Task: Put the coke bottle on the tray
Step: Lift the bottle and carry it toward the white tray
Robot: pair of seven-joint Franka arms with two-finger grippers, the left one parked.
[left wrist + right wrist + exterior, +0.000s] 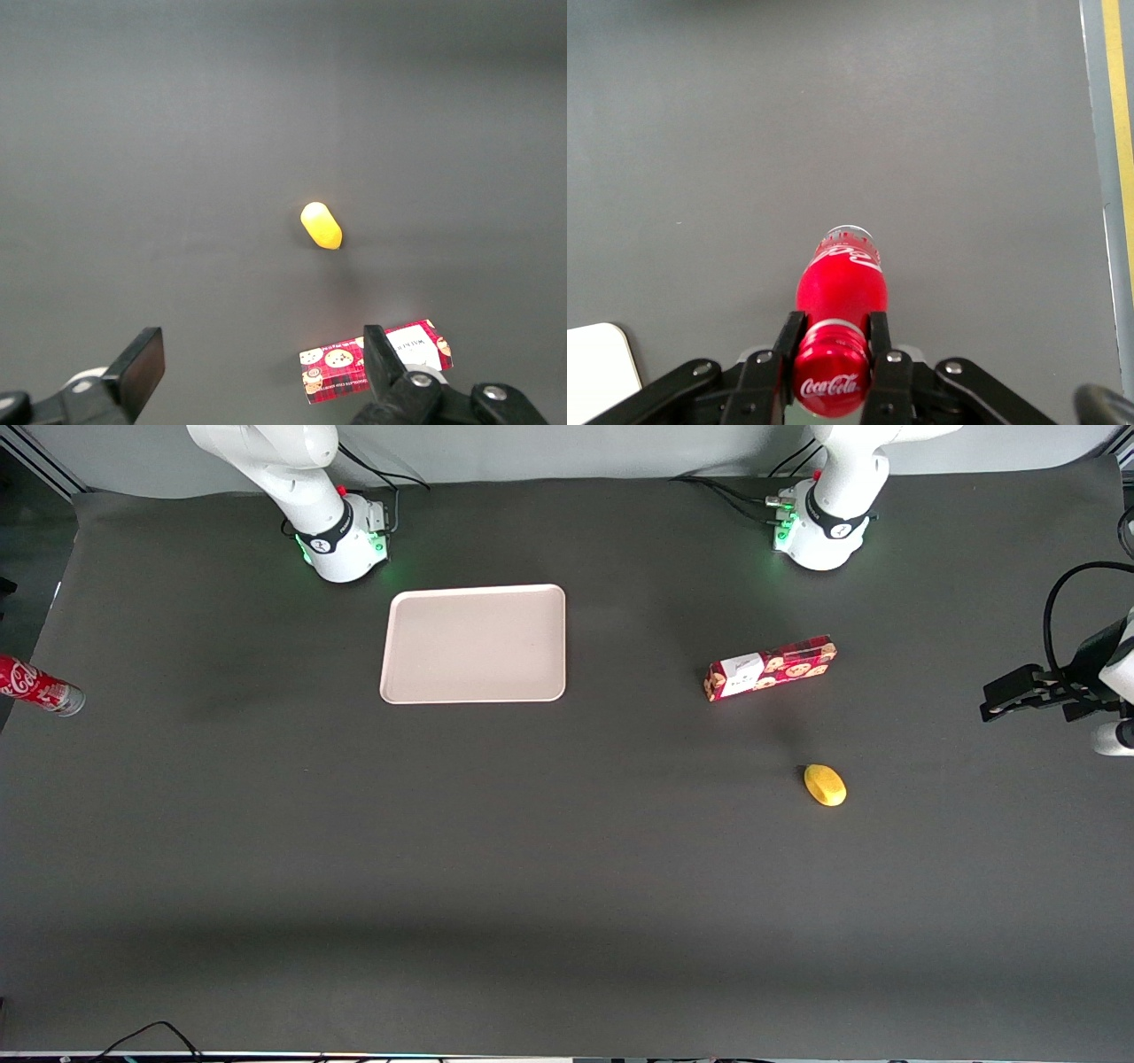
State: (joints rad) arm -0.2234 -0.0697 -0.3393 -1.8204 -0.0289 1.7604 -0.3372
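Coke bottle [841, 292]: rigid, smooth, probably slippery and light; held at the neck below the cap, pincer [829, 354] clamped there. Tray [474, 644] well apart.

On the dark grey counter [567, 886] we see the tray [474, 645], a red snack box [771, 668] toward the parked arm's end, and near it a yellow lemon [825, 785].
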